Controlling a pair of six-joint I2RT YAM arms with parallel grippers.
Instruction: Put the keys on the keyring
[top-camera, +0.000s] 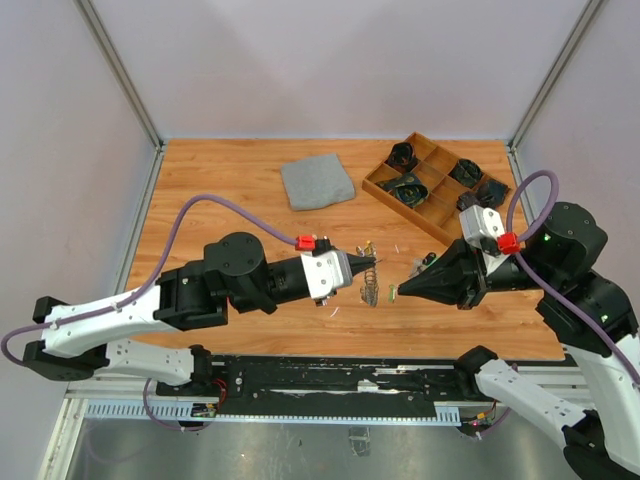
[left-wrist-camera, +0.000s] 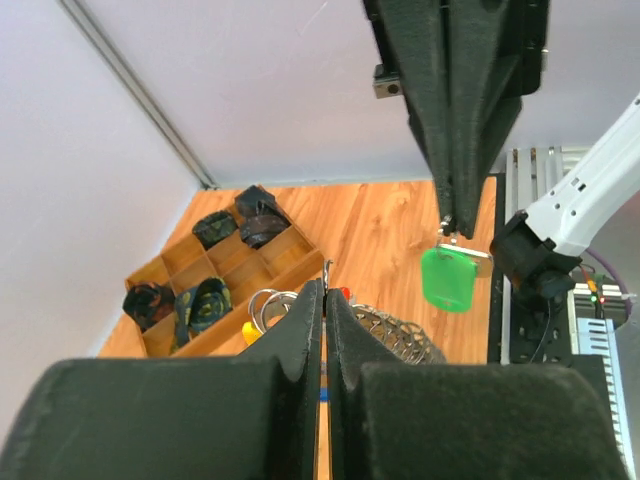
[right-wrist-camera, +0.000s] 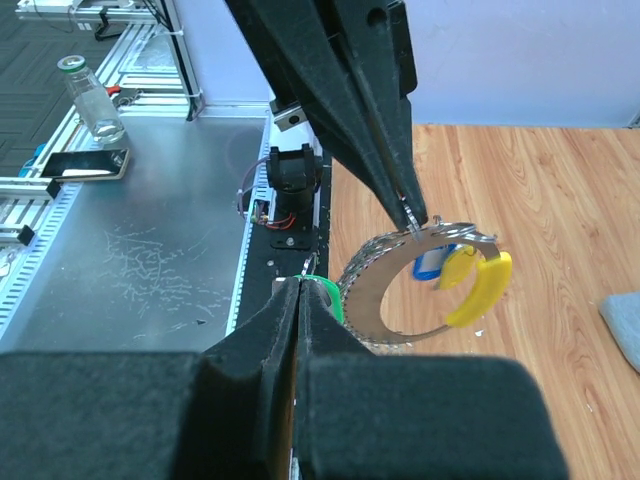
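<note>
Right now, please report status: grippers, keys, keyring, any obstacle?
Left gripper shut on keyring. Right gripper shut on green key, near it, not yet on. Yellow key hangs at the keyring; nothing in between.

On the bench (top-camera: 220, 170), the left hand (top-camera: 372, 266) comes in from the left and the right hand (top-camera: 400, 292) from the right, their tips near each other at the middle. The keyring (top-camera: 371, 275) is at the left hand's tip, with keys (right-wrist-camera: 478, 288) on it. One key (left-wrist-camera: 447, 279) is at the right hand's tip. Behind them lies a cloth (top-camera: 317, 182), and to its right a divided tray (top-camera: 400, 209).
</note>
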